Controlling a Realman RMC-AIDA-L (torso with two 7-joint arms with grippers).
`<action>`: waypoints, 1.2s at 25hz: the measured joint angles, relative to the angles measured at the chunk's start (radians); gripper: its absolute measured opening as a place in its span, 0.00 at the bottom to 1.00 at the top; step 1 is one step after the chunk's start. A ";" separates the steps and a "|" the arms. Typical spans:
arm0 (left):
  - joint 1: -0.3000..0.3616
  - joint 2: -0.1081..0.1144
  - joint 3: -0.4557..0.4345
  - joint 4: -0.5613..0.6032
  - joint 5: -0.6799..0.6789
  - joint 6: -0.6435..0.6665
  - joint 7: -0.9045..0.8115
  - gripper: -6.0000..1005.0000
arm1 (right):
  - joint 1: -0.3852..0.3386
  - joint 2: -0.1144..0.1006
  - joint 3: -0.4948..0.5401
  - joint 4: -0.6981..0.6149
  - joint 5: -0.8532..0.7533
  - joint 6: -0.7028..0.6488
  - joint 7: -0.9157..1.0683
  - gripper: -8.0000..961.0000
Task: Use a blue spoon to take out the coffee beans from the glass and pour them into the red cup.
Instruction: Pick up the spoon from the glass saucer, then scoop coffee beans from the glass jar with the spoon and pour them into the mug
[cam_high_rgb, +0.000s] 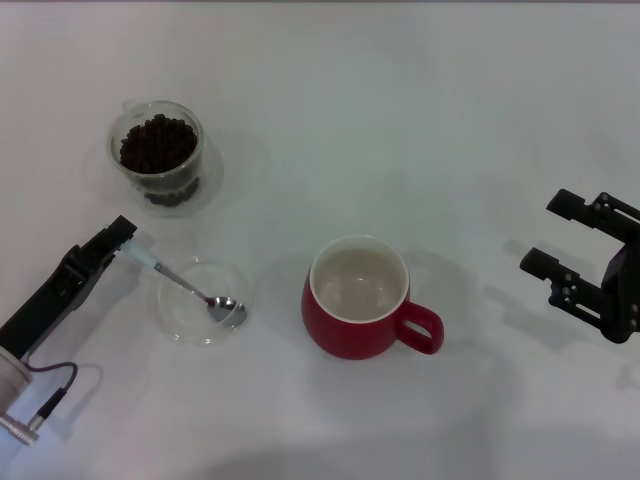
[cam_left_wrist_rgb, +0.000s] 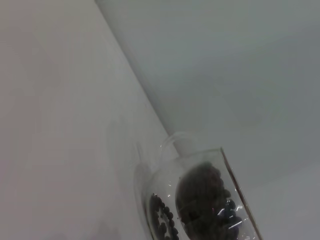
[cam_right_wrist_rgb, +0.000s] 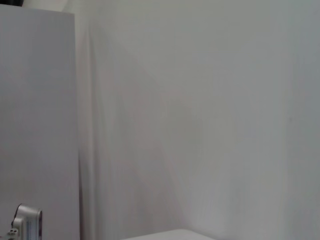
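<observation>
The blue spoon lies slanted with its metal bowl resting in a flat clear dish. My left gripper is closing on the end of its pale blue handle, low at the left. The glass stands upright at the back left, filled with coffee beans; the glass and the beans also show in the left wrist view. The red cup stands in the middle, its handle pointing right and its cream inside holding nothing. My right gripper is open and holds nothing at the far right.
Everything stands on a white tabletop. The dish lies between the glass and the red cup, near my left arm. The right wrist view shows only white surfaces and a small metal part.
</observation>
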 joint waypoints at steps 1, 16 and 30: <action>-0.001 0.000 0.000 -0.001 0.000 0.000 -0.001 0.21 | 0.000 0.001 0.000 0.000 0.001 0.000 0.000 0.69; -0.011 0.018 -0.001 -0.184 -0.052 0.337 -0.012 0.13 | 0.013 0.013 0.000 -0.003 0.002 0.002 -0.003 0.69; -0.186 0.106 0.010 -0.411 -0.160 0.398 -0.140 0.13 | 0.049 0.028 0.000 -0.009 0.000 -0.004 -0.006 0.69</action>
